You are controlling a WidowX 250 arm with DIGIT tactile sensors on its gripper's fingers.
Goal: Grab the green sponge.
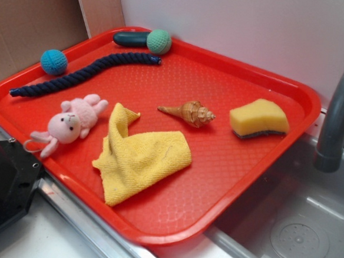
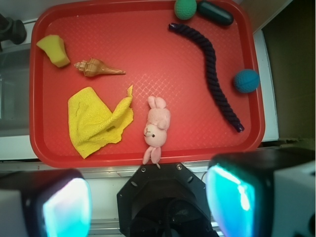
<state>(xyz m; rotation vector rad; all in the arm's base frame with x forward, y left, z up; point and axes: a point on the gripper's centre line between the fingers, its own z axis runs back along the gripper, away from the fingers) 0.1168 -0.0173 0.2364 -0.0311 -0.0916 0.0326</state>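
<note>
The green sponge (image 1: 259, 118) is a yellow foam block with a dark scouring layer underneath. It lies flat on the red tray (image 1: 215, 185) near the tray's right edge. In the wrist view the green sponge (image 2: 54, 50) shows at the tray's upper left corner. My gripper (image 2: 148, 200) hangs high over the robot's black base, short of the tray's near rim and far from the sponge. Its two fingers (image 2: 66, 207) stand wide apart and hold nothing. The gripper itself is outside the exterior view.
On the tray lie a yellow cloth (image 1: 137, 156), a seashell (image 1: 191, 113), a pink plush bunny (image 1: 71, 123), a dark blue rope (image 1: 81, 72), a blue ball (image 1: 54, 62), a green knitted ball (image 1: 159, 41) and a dark green capsule (image 1: 130, 38). A grey faucet (image 1: 342, 105) and sink (image 1: 289, 231) lie right.
</note>
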